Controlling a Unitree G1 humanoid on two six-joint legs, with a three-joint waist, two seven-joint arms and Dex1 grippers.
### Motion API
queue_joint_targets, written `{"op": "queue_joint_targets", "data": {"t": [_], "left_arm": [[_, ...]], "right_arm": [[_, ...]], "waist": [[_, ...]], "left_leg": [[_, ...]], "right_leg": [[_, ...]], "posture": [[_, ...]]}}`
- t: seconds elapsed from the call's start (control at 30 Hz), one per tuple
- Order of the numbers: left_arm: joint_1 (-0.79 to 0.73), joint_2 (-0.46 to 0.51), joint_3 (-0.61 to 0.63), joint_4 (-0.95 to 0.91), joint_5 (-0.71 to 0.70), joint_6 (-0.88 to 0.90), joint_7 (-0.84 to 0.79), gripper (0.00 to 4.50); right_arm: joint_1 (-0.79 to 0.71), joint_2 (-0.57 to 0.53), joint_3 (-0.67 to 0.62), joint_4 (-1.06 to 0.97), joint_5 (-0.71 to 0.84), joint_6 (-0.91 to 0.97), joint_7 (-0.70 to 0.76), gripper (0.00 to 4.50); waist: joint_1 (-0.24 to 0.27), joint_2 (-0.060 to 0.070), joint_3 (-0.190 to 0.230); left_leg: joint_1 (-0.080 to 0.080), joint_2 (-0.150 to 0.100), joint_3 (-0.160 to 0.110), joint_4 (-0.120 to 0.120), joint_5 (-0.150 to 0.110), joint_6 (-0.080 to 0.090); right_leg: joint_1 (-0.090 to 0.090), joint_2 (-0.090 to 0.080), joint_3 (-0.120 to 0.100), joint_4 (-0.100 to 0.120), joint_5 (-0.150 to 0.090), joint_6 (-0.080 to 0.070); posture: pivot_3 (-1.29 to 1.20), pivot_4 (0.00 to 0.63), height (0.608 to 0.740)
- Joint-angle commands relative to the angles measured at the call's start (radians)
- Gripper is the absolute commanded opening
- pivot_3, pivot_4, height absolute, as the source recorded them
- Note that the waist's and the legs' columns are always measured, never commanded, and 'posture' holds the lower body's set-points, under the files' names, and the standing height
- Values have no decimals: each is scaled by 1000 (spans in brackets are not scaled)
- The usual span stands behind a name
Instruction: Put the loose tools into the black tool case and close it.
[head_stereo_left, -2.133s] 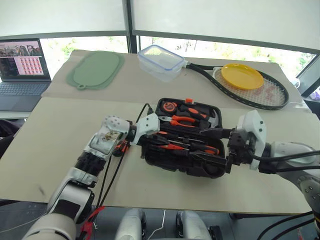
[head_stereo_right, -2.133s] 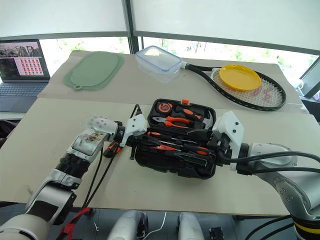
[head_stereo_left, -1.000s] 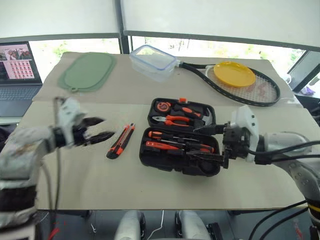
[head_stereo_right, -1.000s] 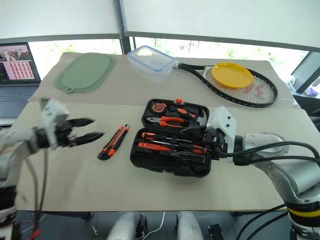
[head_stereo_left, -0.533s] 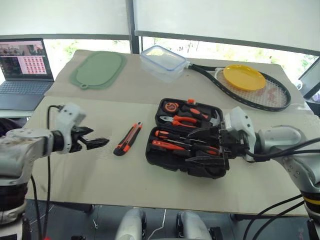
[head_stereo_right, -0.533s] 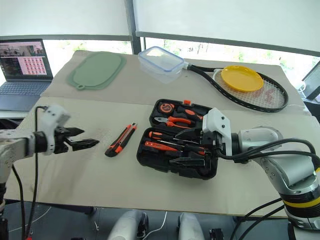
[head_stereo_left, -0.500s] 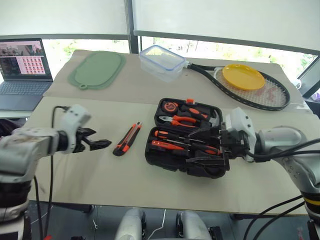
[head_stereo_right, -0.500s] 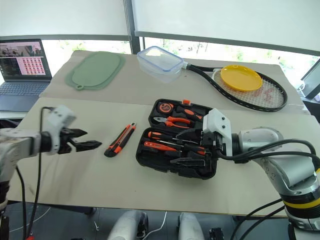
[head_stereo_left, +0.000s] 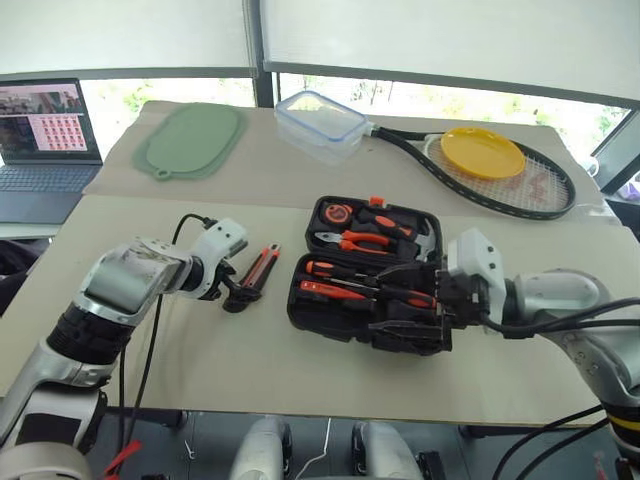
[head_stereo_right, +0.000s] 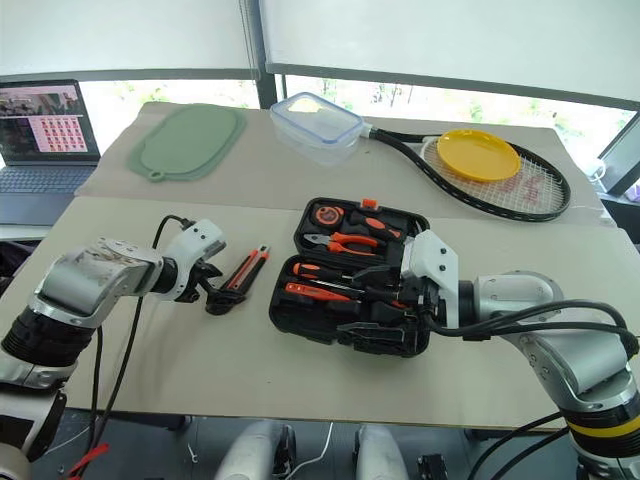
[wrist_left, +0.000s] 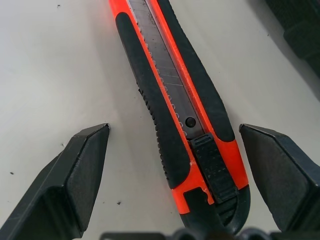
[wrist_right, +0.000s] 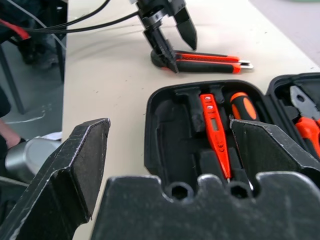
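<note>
1. The black tool case (head_stereo_left: 372, 285) lies open on the table (head_stereo_left: 150, 350), near the middle.
2. Orange-and-black tools sit in both halves of the case: pliers (head_stereo_left: 362, 241) in the far half, and a slim orange screwdriver (wrist_right: 214, 131) in the near half.
3. The utility knife (head_stereo_left: 254, 274) lies loose on the table, just to the left of the case.
4. The left gripper (wrist_left: 175, 165) is right over the back end of the knife. Its fingers (wrist_left: 75, 175) are wide apart, one on each side of the knife, and they do not touch it.
5. The right gripper (wrist_right: 170, 165) is at the right end of the case. Its fingers (wrist_right: 75, 165) are wide apart too, and they hold nothing.
6. Far back on the table are a green mat (head_stereo_left: 190, 140), a clear box (head_stereo_left: 322, 122), a racket (head_stereo_left: 500, 180) with a yellow plate (head_stereo_left: 483, 153) on it, and a laptop (head_stereo_left: 45, 135).
</note>
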Motion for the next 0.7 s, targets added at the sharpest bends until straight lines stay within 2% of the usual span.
{"op": "queue_joint_targets", "data": {"t": [0.03,0.17,0.23,0.43,0.53,0.7], "left_arm": [[23,-17,-65,49,53,-56,8,3767],[16,-13,-43,86,79,-89,6,2282],[5,-13,-8,109,84,-119,6,1748],[-70,-23,139,134,62,-546,-94,1731],[-83,-21,99,85,49,-717,-261,1731],[-86,-57,-26,45,63,-853,-492,1731]], "right_arm": [[13,1,-37,-46,5,2,-25,4500],[28,-7,-50,-52,9,2,-29,4500],[33,-11,-57,-53,10,2,-31,4500],[62,-20,-92,-76,24,21,-46,4500],[97,-47,-95,-89,-5,12,-39,4500],[112,-68,-118,-86,8,16,-36,4500]], "waist": [[5,1,-1],[9,2,-1],[10,2,-1],[10,0,0],[15,0,0],[11,0,0]], "left_leg": [[0,0,0,0,0,0],[1,0,0,0,0,0],[1,0,0,0,0,0],[-3,1,0,1,1,-1],[-5,0,0,1,0,0],[-4,-1,3,1,0,2]], "right_leg": [[0,0,0,0,0,0],[0,0,0,1,0,0],[0,0,0,1,0,0],[-4,2,0,1,1,-2],[-3,1,-2,-2,1,-1],[-2,0,0,-3,1,0]], "posture": [[0,150,738],[0,150,738],[0,150,738],[0,150,738],[0,150,738],[0,150,738]]}}
